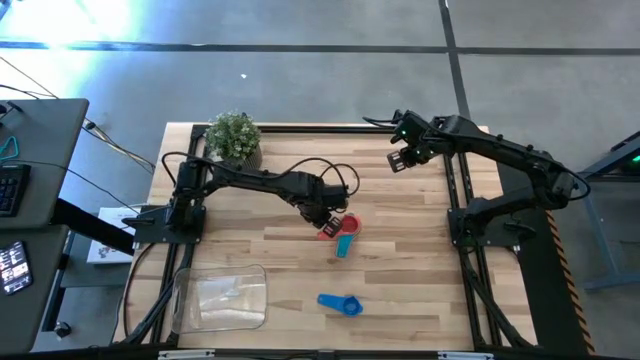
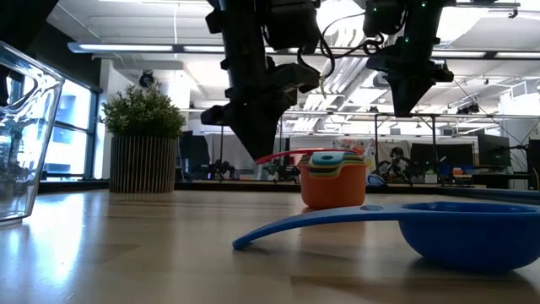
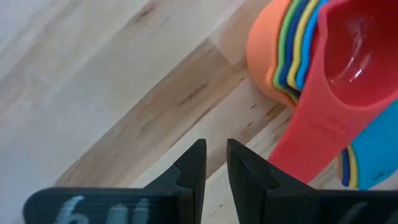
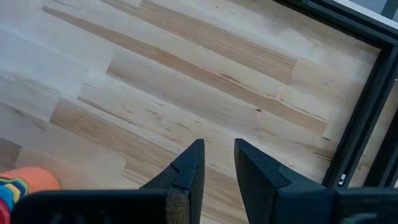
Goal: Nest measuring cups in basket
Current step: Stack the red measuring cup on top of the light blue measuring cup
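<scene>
A nested stack of measuring cups (image 1: 345,236) stands on the table's middle, with an orange cup (image 3: 267,50) outermost and a red one (image 3: 354,56) on top. Its red handle points left, the others toward the near edge. My left gripper (image 3: 216,158) hovers slightly open just left of the stack, fingers pointing down beside the red handle (image 3: 305,143). A lone blue cup (image 1: 340,303) rests on its base nearer the front edge. The clear basket (image 1: 222,297) sits at the near left. My right gripper (image 1: 403,160) waits slightly open, raised over the far right of the table. My left gripper has nothing between its fingers; bare wood shows in the gap. The outer side of one finger (image 3: 261,180) stands right beside the red cup's handle (image 3: 292,155). I cannot tell whether they touch.
A small potted plant (image 1: 234,137) stands at the far left corner. The black frame rails (image 4: 367,106) run along the table's sides. Bare wood lies between the stack and the basket, and across the right half of the table.
</scene>
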Action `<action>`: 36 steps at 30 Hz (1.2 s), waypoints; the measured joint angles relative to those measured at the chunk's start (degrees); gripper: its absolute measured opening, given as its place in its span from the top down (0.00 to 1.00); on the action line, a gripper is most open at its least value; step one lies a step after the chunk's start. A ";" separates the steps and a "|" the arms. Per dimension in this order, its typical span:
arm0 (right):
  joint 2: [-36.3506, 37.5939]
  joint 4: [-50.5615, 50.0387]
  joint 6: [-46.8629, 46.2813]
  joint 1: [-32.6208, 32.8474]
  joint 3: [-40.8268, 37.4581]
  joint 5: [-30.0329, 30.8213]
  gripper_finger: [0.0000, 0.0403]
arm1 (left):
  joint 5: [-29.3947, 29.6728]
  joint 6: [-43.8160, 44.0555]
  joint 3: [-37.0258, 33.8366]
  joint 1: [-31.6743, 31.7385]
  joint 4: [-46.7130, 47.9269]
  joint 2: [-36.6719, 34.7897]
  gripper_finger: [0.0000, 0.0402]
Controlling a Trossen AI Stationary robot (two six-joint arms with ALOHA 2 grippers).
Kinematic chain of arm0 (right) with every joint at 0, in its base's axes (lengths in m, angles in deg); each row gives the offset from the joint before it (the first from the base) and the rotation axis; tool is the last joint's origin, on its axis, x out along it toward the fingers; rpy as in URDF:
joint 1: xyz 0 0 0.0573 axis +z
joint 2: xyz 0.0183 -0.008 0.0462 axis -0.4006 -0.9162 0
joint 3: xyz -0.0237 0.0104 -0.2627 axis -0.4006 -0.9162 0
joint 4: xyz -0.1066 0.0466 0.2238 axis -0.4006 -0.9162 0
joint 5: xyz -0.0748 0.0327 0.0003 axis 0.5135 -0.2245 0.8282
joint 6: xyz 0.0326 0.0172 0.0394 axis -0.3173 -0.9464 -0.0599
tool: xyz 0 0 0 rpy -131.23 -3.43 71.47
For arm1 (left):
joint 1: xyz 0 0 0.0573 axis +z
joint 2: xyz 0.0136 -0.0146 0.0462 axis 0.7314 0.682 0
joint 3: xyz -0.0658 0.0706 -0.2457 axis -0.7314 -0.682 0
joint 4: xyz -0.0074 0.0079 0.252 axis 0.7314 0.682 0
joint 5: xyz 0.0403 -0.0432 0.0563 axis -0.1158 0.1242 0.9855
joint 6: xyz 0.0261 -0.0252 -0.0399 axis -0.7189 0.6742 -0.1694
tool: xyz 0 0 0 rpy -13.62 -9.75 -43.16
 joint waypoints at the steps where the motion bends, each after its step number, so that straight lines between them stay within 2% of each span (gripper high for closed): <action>1: 0.00 0.00 0.00 0.00 0.00 0.00 0.81 | -0.02 0.00 -0.02 -0.26 -0.28 0.00 0.87; 9: 0.00 0.02 -0.07 0.00 0.00 0.00 0.81 | -1.36 0.59 0.06 -1.38 -2.59 0.67 0.87; 21: -0.02 0.07 0.00 0.00 0.00 0.00 0.81 | -7.08 2.24 -0.02 -4.13 -6.60 2.60 0.87; 36: -0.02 0.31 0.02 0.00 0.00 0.17 0.81 | -7.63 4.68 0.00 -6.63 -12.07 2.56 0.87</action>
